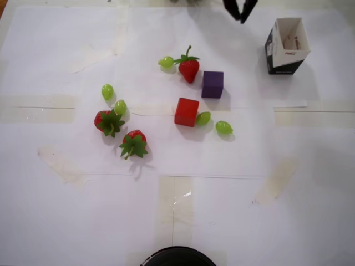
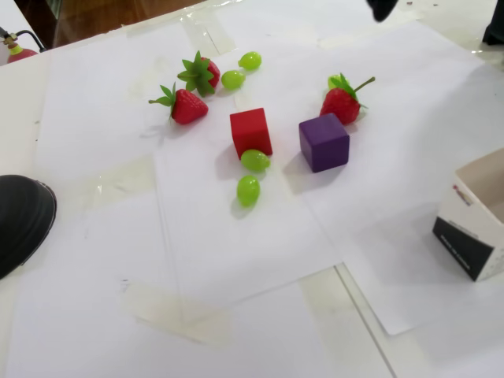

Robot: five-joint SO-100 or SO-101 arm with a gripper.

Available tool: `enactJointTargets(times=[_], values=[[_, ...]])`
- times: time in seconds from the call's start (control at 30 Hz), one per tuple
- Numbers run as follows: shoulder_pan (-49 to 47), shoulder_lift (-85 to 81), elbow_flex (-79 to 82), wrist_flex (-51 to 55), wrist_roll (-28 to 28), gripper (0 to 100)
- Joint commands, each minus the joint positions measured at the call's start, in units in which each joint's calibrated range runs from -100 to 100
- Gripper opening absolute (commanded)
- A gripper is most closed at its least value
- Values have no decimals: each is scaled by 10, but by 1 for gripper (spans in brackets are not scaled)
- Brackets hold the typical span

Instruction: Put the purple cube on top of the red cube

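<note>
Nearest the overhead camera, a dark round object (image 1: 177, 256) pokes in at the bottom edge; the fixed view has it at left. On the paper-covered counter (image 1: 222, 210) sit two strawberries (image 1: 110, 122) beside two green grapes (image 1: 120, 106). Mid-counter, the red cube (image 1: 186, 112) touches a grape (image 1: 203, 118), another grape (image 1: 223, 127) just beside. The purple cube (image 1: 212, 84) stands apart from the red one, a third strawberry (image 1: 188, 68) close by. Farther on, an open carton (image 1: 286, 45) — nothing visible inside. At the far edge the gripper (image 1: 241, 12) is just entering, dark jaws seemingly slightly apart, holding nothing; the fixed view shows only a dark tip — no reading there.
</note>
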Motion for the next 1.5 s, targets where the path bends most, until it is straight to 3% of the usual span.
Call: enactJointTargets(times=[0.0, 0.33, 0.4, 0.83, 1.47], values=[[12, 12, 22, -30, 21, 0], [26, 47, 97, -114, 23, 0], [24, 53, 107, -131, 21, 7], [0, 62, 125, -172, -25, 27], [-2, 111, 182, -269, -53, 33]])
